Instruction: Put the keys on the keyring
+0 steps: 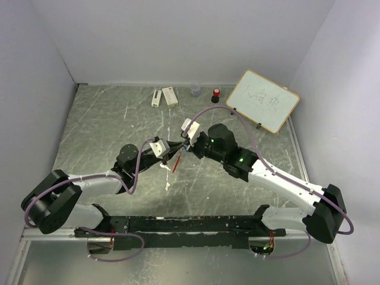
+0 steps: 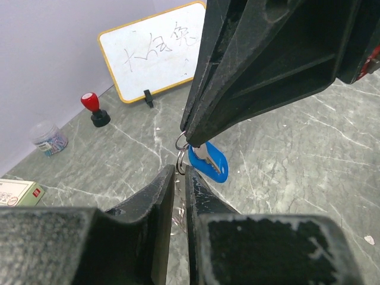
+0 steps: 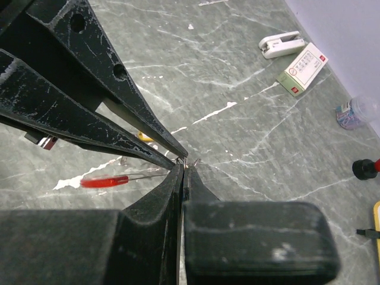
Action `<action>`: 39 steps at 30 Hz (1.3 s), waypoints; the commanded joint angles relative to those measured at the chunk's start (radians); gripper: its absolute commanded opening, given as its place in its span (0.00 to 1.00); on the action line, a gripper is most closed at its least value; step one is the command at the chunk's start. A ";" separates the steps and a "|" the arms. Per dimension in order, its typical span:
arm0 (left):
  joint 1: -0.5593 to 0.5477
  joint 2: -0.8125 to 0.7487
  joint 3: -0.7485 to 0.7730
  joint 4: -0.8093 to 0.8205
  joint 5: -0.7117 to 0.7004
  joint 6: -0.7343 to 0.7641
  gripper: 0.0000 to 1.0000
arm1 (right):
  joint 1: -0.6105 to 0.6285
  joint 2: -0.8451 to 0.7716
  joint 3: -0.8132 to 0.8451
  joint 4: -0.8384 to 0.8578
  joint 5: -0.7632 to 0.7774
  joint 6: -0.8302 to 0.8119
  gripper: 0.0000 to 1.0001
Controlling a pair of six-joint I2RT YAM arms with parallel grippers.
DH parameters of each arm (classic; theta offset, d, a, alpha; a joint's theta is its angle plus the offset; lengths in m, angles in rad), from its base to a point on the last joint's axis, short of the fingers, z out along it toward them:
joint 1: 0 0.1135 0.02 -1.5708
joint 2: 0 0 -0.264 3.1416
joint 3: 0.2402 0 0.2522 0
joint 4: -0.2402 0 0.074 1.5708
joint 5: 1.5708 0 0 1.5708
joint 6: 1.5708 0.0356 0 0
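"Over the middle of the tabletop (image 1: 107,119), where is the keyring sitting?"

"The keyring (image 2: 180,155) is sitting right where the tips of the two arms are meeting. Its blue tab (image 2: 215,168) is dangling below the wire loop with the silvery key (image 2: 202,153) lying against it. The red tag (image 3: 113,180) is trailing out to one side."

"And the brass key?"

"A bit of the brass key (image 3: 144,136) is peeking out from behind a finger of the left arm. I am not making out whether it is on the loop."

"What are the grippers doing?"

"The right gripper (image 3: 182,168) is pressing its fingers together on the wire loop. The left gripper (image 2: 180,173) is showing only a thin slit between its fingers, with the tips right at the loop. Whether it is pinching anything, I cannot tell."

"What is standing around them?"

"The whiteboard (image 1: 262,101), red-capped stamp (image 1: 215,94), jar of clips (image 1: 195,91), box (image 1: 170,95) and stapler (image 1: 156,97) are lining the back wall, well apart from the arms."
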 commanded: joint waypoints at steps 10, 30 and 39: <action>-0.008 0.012 0.040 0.072 0.006 0.005 0.07 | -0.003 -0.019 0.011 0.012 -0.015 -0.003 0.00; -0.009 0.006 -0.098 0.396 -0.011 -0.072 0.07 | -0.128 -0.027 -0.038 0.108 -0.082 0.201 0.00; -0.009 0.016 -0.097 0.416 -0.017 -0.097 0.07 | -0.148 -0.016 -0.023 0.098 -0.126 0.206 0.00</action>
